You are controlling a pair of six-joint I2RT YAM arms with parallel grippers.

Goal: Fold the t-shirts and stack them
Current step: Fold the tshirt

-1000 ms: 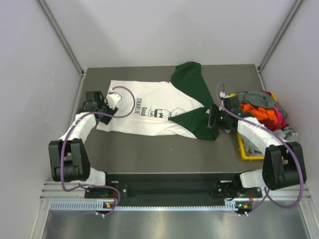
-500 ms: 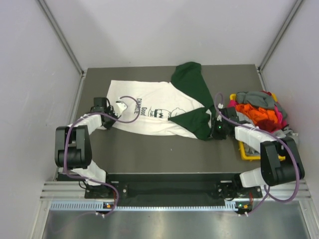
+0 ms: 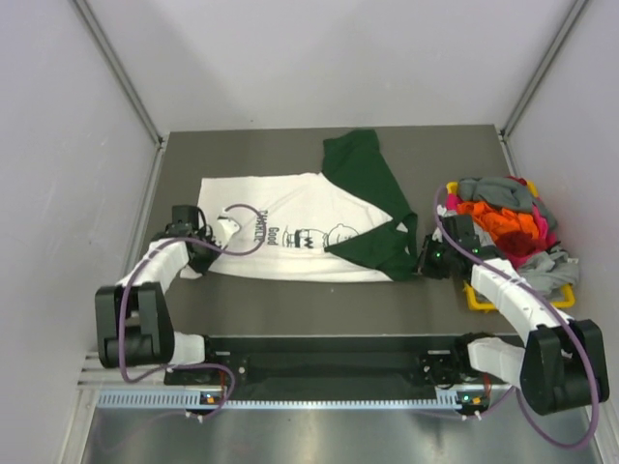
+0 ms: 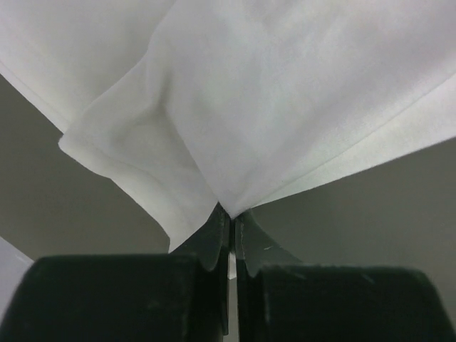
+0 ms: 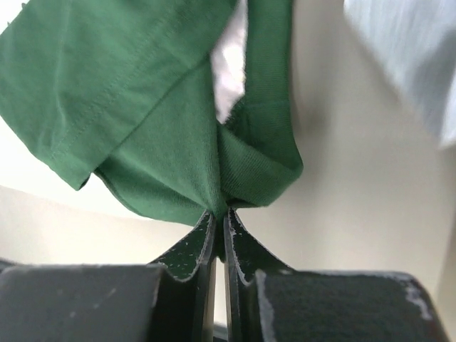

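A white t-shirt [image 3: 290,232] with black cartoon print, lettering and dark green sleeves lies spread across the middle of the dark table. My left gripper [image 3: 198,253] is shut on its white hem corner [image 4: 231,192] at the left. At the shirt's near right end my right gripper [image 3: 418,263] is shut on a bunched dark green sleeve [image 5: 214,142]. More t-shirts [image 3: 503,217], grey, orange, red and pink, sit heaped at the right.
The heap rests in a yellow plastic bin [image 3: 474,295] at the table's right edge. Grey walls close in the left, back and right. Bare dark table [image 3: 309,304] runs between the shirt and the arm bases.
Both grippers have closed on the shirt, the left on the white corner and the right on the green sleeve. The shirt has slid a little leftward and toward the near edge.
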